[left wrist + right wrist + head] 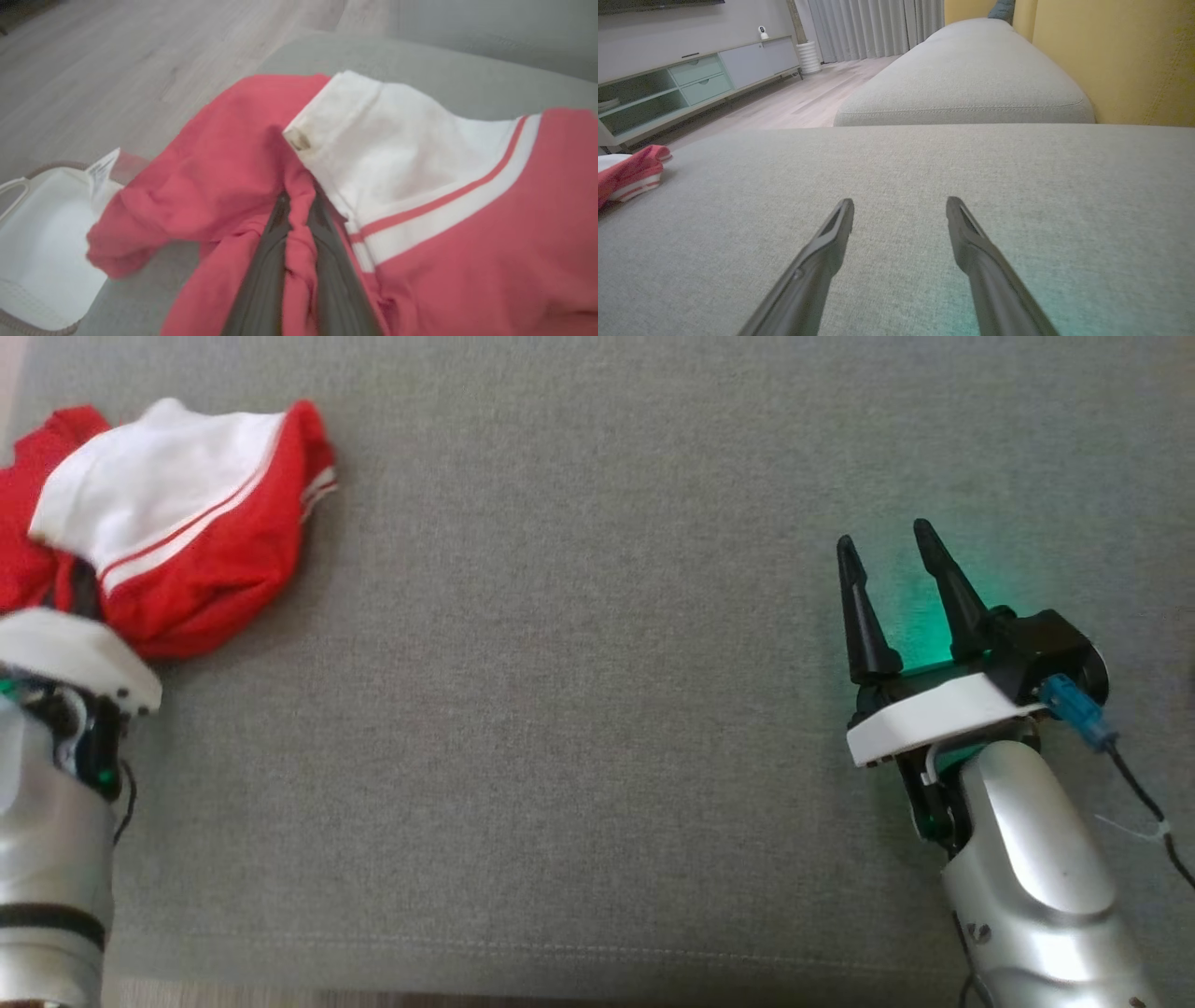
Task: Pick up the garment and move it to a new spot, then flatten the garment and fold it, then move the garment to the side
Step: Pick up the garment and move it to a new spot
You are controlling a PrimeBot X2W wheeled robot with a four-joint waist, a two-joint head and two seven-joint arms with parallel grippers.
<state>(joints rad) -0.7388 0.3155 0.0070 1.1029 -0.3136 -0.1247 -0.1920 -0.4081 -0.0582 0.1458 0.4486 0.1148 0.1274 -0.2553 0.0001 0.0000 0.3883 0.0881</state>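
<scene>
the left gripper [299, 201] is pinching a ridge of the red and white garment [224, 177] between its dark fingers [261, 280]. the garment is lying crumpled on a grey cushion [420, 60], its label [100, 175] sticking up beside a white basket [42, 242] that is standing on the wooden floor [117, 60].

Has the garment [187, 523] at the seat cushion's [560, 756] far left, with the left gripper [299, 198] just before it, clamped into a fold. Has the right gripper [885, 537] well apart to the right over the cushion, and a basket [42, 233] off the edge beside the garment.
</scene>
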